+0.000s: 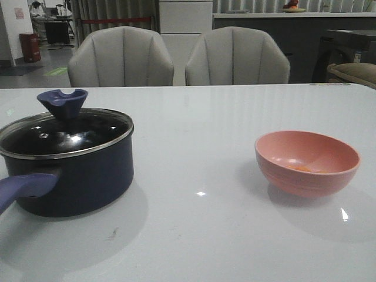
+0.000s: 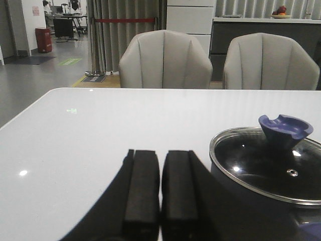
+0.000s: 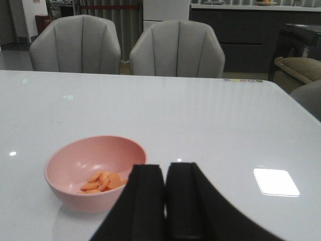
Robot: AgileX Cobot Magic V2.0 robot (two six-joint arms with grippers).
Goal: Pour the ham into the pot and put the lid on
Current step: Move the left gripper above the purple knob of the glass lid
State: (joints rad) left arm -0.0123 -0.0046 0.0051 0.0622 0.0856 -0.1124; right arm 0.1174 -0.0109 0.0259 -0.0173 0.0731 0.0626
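Observation:
The dark navy pot (image 1: 82,176) stands at the left of the white table, its blue-purple handle (image 1: 26,188) pointing toward the front left. The glass lid (image 1: 64,134) with its blue-purple knob (image 1: 63,103) sits on the pot; lid and knob (image 2: 284,131) also show in the left wrist view. The ham (image 3: 103,182), several orange slices, lies in the salmon-pink bowl (image 3: 93,170) at the right (image 1: 307,161). My left gripper (image 2: 160,155) is shut and empty, beside the pot. My right gripper (image 3: 165,168) is shut and empty, beside the bowl. Neither arm shows in the front view.
Two grey chairs (image 1: 120,57) (image 1: 237,57) stand behind the table's far edge. A bright light patch (image 3: 276,182) reflects on the table near the right gripper. The table's right edge and a cushioned seat (image 3: 298,70) lie to the right.

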